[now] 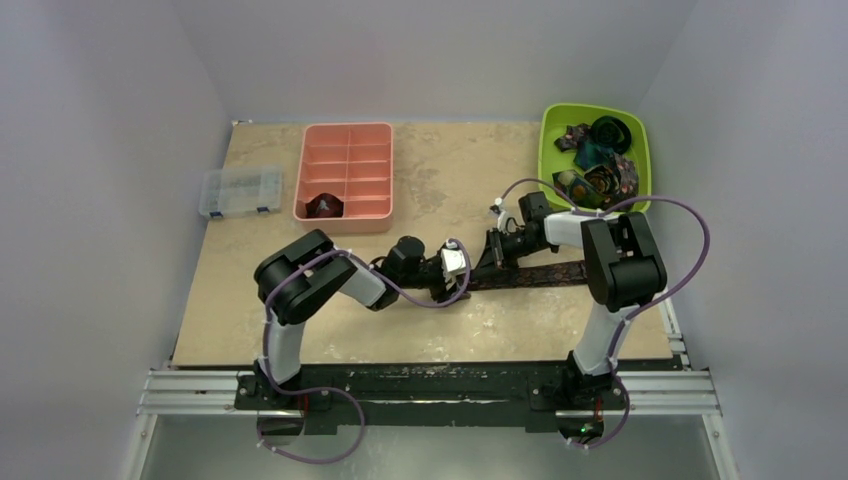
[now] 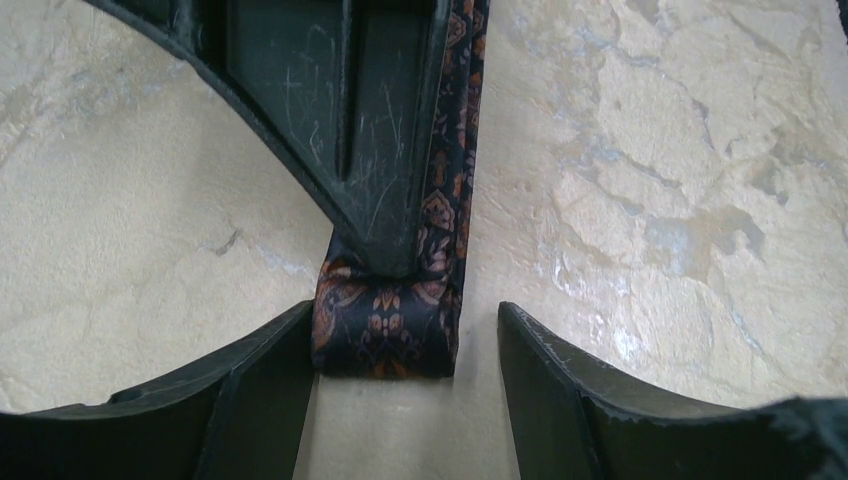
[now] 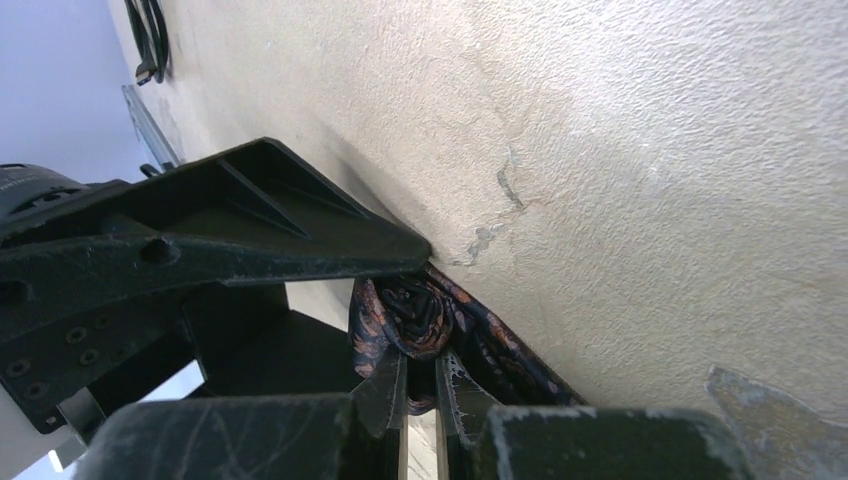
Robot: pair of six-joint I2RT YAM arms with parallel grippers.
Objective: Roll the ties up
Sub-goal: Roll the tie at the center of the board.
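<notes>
A dark brown-maroon patterned tie (image 1: 540, 272) lies flat across the table, its left end curled into a small roll (image 2: 385, 335). My left gripper (image 1: 460, 278) is open, and its fingers (image 2: 260, 370) straddle that rolled end without closing on it. My right gripper (image 1: 493, 258) comes in from the right and is shut on the roll's fabric (image 3: 410, 310); one of its fingers (image 2: 350, 130) lies over the roll in the left wrist view. One rolled tie (image 1: 325, 205) sits in a pink tray. Several rolled ties (image 1: 598, 160) lie in a green bin.
The pink compartment tray (image 1: 345, 150) stands at the back left of centre. The green bin (image 1: 556, 135) is at the back right. A clear plastic box (image 1: 238, 190) sits at the far left. A thin black cable (image 3: 150, 40) lies near the table edge.
</notes>
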